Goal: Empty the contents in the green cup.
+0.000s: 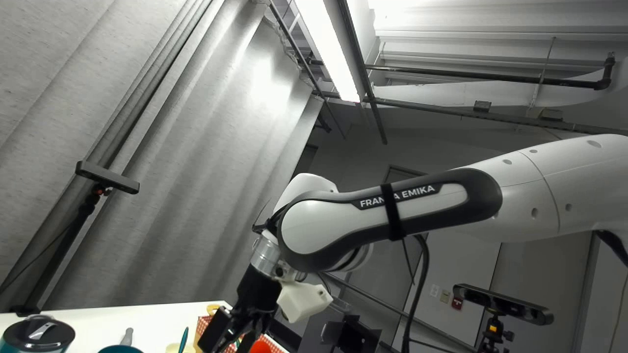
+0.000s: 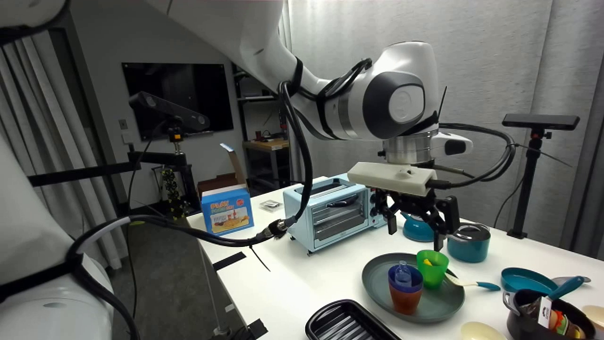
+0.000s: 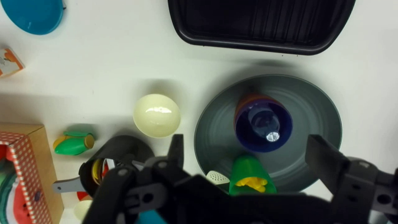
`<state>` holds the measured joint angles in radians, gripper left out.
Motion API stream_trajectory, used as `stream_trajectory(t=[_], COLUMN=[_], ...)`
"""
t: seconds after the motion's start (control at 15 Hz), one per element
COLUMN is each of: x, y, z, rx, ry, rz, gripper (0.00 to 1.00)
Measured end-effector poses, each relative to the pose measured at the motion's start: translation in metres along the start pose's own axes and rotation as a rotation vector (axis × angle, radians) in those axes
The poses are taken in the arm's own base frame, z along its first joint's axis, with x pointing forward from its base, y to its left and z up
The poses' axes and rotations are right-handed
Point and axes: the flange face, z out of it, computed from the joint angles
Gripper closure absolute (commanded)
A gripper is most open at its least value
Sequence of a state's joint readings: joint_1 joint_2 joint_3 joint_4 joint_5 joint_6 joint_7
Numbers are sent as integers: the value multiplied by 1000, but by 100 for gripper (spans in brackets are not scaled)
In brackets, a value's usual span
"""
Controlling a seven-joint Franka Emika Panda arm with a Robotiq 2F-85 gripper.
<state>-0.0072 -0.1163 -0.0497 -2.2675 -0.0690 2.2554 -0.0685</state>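
Hand [image 2: 415, 234] spread wide, green cup [image 3: 248, 168] on plate [image 3: 315, 121], yellow contents [image 3: 253, 183], shape unclear

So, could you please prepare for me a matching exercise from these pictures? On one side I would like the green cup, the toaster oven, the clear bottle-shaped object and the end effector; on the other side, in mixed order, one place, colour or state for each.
1. green cup
2. toaster oven
3. clear bottle-shaped object
4. end effector

A. open, nothing gripped
B. inside the blue-purple cup
C. holding yellow contents
D. pale blue, standing off the plate

Pairs: 1-C, 2-D, 3-B, 4-A
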Motion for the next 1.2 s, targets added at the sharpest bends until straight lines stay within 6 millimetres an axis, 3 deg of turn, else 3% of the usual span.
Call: stream_trajectory(t=[0.27, 0.73, 1.2], x=[18, 20, 37], y=[-6, -4, -3], z=[1, 3, 38], rx=[-3, -6, -17], ry=[21, 18, -14], rz=[-16, -13, -26], gripper=[0, 0, 0])
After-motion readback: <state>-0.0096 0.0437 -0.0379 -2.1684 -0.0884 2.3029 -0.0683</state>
